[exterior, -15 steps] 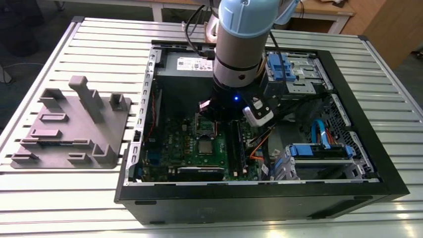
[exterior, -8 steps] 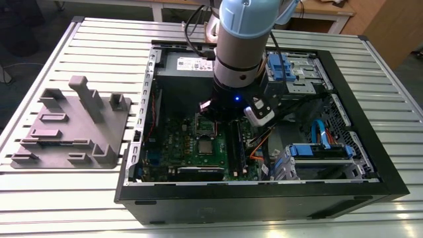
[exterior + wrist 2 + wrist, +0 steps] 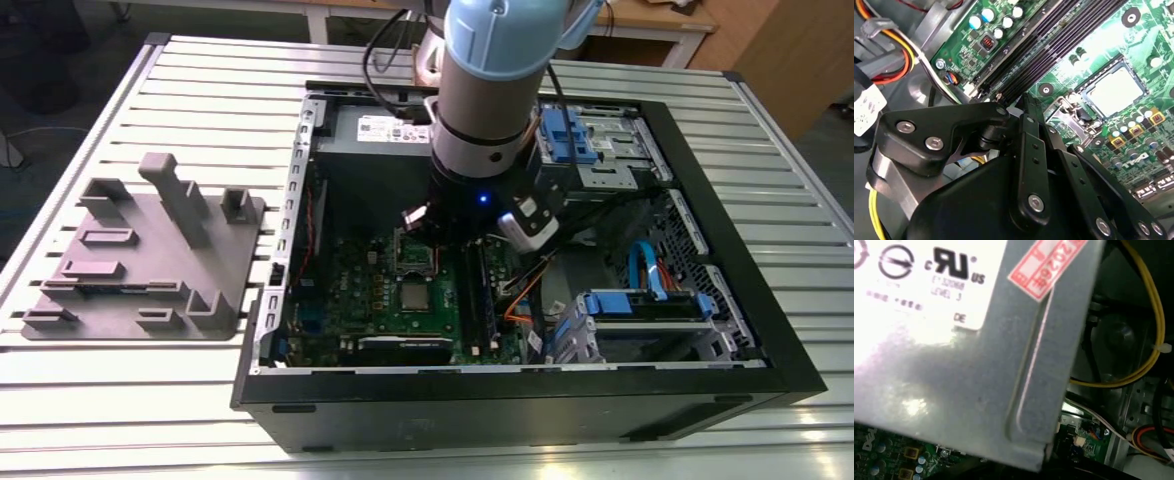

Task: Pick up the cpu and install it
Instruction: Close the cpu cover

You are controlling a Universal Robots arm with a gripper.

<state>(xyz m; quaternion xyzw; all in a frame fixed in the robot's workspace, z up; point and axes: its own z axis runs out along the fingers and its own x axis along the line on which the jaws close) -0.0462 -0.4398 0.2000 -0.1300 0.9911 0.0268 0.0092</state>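
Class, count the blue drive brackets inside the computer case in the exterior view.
2. One blue bracket is far back, beside the arm; the second blue bracket is nearer the camera, toward the exterior view's right. The arm may hide others.

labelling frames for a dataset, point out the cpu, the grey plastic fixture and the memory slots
cpu (image 3: 418, 296): exterior view, middle of its silver top.
grey plastic fixture (image 3: 180, 205): exterior view, on its tallest upright post.
memory slots (image 3: 1054, 47): second wrist view, midway along the dark slots.
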